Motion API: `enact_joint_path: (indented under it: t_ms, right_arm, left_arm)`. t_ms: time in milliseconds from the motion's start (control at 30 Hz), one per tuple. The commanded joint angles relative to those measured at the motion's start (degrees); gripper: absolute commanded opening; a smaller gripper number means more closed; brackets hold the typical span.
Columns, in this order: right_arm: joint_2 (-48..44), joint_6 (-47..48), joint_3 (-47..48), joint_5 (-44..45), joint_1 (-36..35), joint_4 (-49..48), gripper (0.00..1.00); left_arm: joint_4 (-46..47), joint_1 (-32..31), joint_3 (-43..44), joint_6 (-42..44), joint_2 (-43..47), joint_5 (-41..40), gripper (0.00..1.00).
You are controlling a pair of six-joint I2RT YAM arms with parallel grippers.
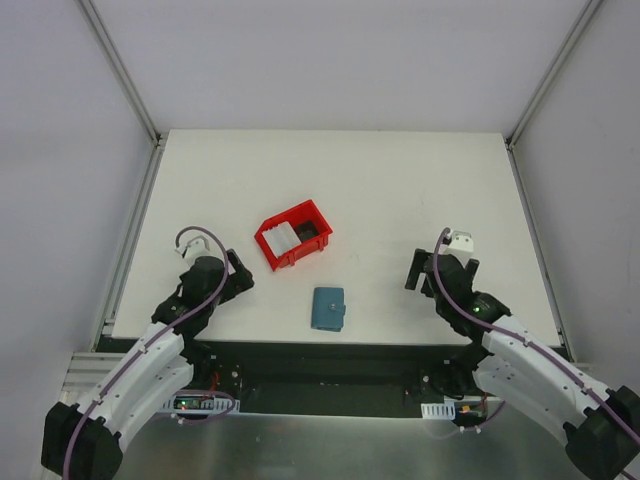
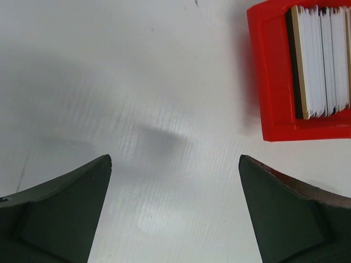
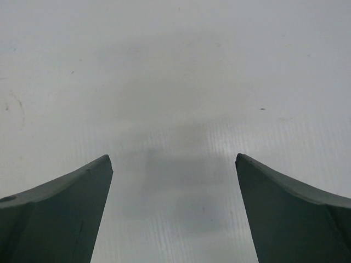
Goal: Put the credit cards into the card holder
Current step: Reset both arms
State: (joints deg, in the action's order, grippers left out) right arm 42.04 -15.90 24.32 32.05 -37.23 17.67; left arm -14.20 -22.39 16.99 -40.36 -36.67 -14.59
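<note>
The credit cards (image 1: 281,237) are a small stack of white cards standing on edge inside a red bin (image 1: 305,215) at mid-table. They also show in the left wrist view (image 2: 323,60), top right. The card holder (image 1: 328,308) is a teal-blue wallet lying closed on the table, just in front of the bin. My left gripper (image 1: 240,275) is open and empty, left of the wallet and bin; its jaws (image 2: 175,159) stand wide over bare table. My right gripper (image 1: 441,264) is open and empty, well right of the wallet, over bare table (image 3: 174,158).
The red bin (image 2: 269,71) has raised walls around the cards, with a dark item beside them. The white table (image 1: 400,180) is framed by metal rails at its left and right edges, with grey walls around.
</note>
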Motion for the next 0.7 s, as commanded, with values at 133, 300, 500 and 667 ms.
enact_joint_path:
  t_ms: [133,300,500,667]
  right_arm:
    - [0.85,6.57,3.37,1.26,8.04,-0.97,0.96]
    - [1.99,12.20,3.99,-2.43,14.81,-2.89,0.96]
    - [0.24,17.03,-1.54,-8.05,23.07,-11.41,0.96]
    - [0.58,17.39,-3.40,-6.40,26.86,-15.56,0.96]
  left_arm:
    - [-0.75,0.33,1.72,-0.52,3.97,-7.91,0.99]
    - [-0.48,0.33,4.09,4.48,2.31,-11.60,0.99]
    - [2.59,0.33,7.87,9.85,-3.58,-19.42,0.99]
    - [8.04,0.33,7.71,13.90,-3.68,-18.20,0.99]
